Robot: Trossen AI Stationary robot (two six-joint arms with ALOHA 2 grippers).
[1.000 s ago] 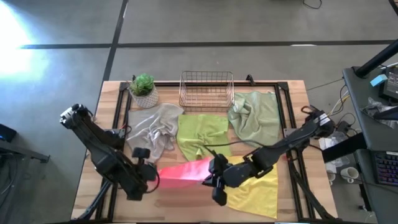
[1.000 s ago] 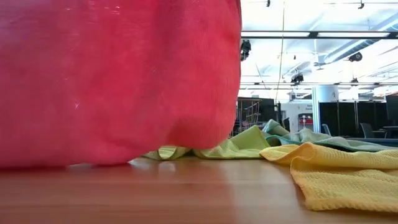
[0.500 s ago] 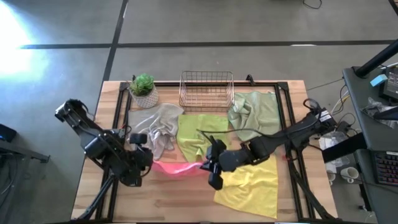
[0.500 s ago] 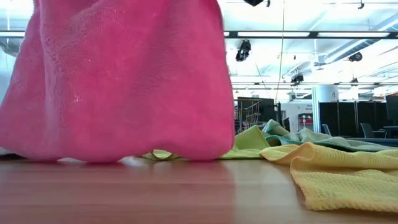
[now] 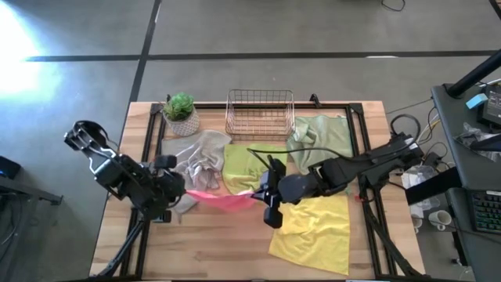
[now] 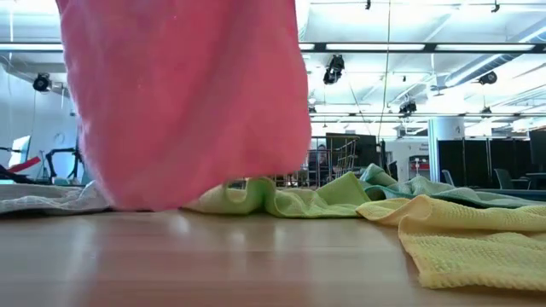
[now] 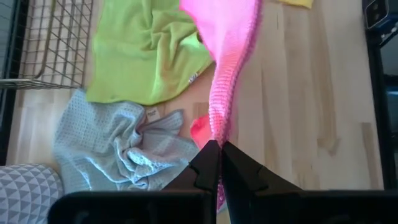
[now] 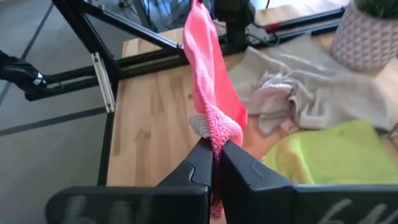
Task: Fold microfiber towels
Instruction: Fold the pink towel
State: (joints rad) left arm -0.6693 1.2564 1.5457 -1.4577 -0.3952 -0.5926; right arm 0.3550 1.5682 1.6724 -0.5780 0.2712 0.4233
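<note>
Towel in hand: hot pink towel [image 5: 221, 198], stretched between your two end effectors above the table [image 5: 227, 251], hanging in a drape in the low view.
Left end effector [image 5: 177, 190]: fingers pinched tight on one end of the pink towel, near the grey towel [image 5: 197, 159].
Right end effector [image 5: 262, 197]: fingers closed on the other end, near the middle of the table, at the far left corner of the yellow towel [image 5: 313, 235].
Other towels: lime green towel [image 5: 249, 167] in the centre, pale sage green towel [image 5: 322, 146] far right, all crumpled or loosely spread; none looks folded.
Handling: you have a soft, light, limp cloth; it likely sags wherever it is unsupported, so grip corners or edge, not the middle.
Risk: the hanging fold may drag onto the grey or lime cloth as you lower it.
Also present: copper wire basket [image 5: 260, 113] and potted plant [image 5: 181, 113] at the far edge.
</note>
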